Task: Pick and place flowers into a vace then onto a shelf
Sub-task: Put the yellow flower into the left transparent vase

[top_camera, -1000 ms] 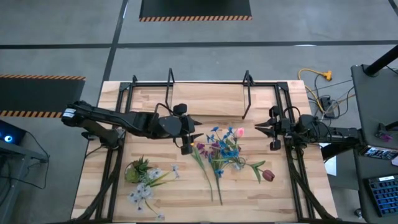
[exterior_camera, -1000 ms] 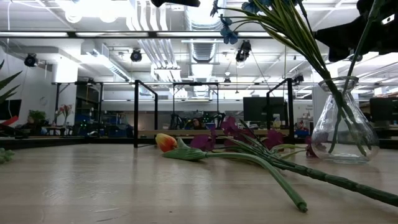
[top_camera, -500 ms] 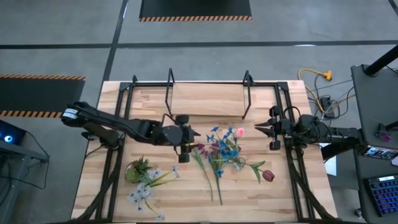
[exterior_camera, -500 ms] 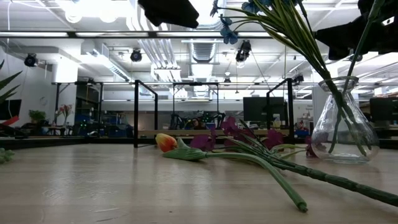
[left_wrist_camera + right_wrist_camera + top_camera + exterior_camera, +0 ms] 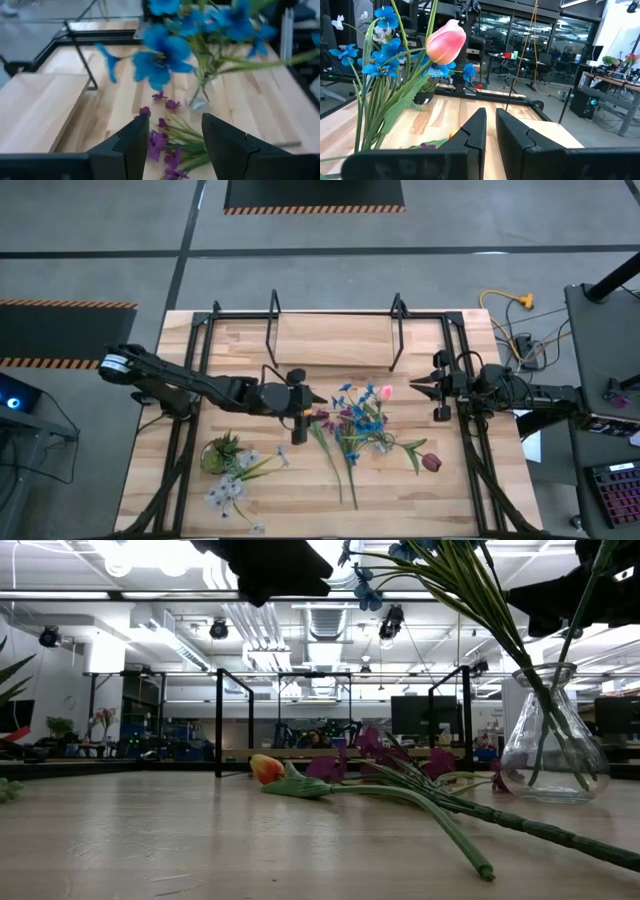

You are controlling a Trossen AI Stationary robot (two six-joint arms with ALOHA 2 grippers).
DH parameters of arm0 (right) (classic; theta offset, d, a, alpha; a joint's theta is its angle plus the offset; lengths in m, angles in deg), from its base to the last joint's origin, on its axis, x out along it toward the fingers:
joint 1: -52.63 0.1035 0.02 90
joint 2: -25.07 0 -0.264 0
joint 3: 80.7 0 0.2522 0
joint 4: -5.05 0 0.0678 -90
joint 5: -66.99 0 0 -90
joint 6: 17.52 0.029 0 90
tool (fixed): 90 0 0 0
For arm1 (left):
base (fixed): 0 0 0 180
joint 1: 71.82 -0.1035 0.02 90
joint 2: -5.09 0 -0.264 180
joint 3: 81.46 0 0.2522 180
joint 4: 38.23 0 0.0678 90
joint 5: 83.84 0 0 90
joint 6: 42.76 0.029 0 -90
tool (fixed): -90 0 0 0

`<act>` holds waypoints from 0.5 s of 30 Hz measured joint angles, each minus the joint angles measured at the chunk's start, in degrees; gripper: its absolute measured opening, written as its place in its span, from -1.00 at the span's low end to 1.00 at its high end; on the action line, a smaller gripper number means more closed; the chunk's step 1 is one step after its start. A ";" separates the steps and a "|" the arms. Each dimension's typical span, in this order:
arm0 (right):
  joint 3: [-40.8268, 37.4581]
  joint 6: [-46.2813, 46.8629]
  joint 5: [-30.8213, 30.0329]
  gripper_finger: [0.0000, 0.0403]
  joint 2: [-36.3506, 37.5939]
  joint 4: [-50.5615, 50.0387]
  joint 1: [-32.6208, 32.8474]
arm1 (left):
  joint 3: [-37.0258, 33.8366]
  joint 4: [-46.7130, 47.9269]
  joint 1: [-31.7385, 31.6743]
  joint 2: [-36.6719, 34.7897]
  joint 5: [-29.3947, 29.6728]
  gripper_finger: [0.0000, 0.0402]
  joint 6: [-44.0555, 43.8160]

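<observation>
**Left end effector descends toward the loose purple stems**

Over the last second the left end effector [image 5: 300, 418] has sunk a little toward the tabletop [image 5: 250, 490], ending just at nine o'clock of the purple flowers [image 5: 330, 420] lying loose there. Its fingers stand parted and carry nothing. The left wrist view shows those purple heads [image 5: 159, 145] directly between the fingers, so my reading is that a pick-up is about to start. The vace [image 5: 553, 740] near the tabletop's middle already carries blue and pink stems. The shelf [image 5: 330, 338], at twelve o'clock of the vace, is bare. The right end effector [image 5: 418, 389] waits at three o'clock, fingers pinched together, unchanged.
</observation>
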 joint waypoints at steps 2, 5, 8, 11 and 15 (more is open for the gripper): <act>0.00 0.00 -0.01 -0.83 0.00 -0.11 0.00 | -0.05 -0.12 -0.19 0.39 0.10 -0.17 -3.83; 0.00 0.00 -0.02 -0.83 0.00 -0.18 0.02 | 0.04 0.55 -0.19 1.40 0.09 -0.17 -10.46; 0.00 0.00 0.00 -0.83 -0.03 -0.22 0.01 | 1.60 1.92 -0.19 2.90 0.26 -0.17 -18.60; 0.00 0.00 0.00 -0.83 -0.31 -0.28 0.00 | 4.06 7.98 -0.25 4.52 1.45 -0.17 -35.51; -0.02 0.00 0.00 -0.83 -0.72 -0.34 0.02 | 9.58 25.84 -0.88 6.14 0.66 -0.17 -48.55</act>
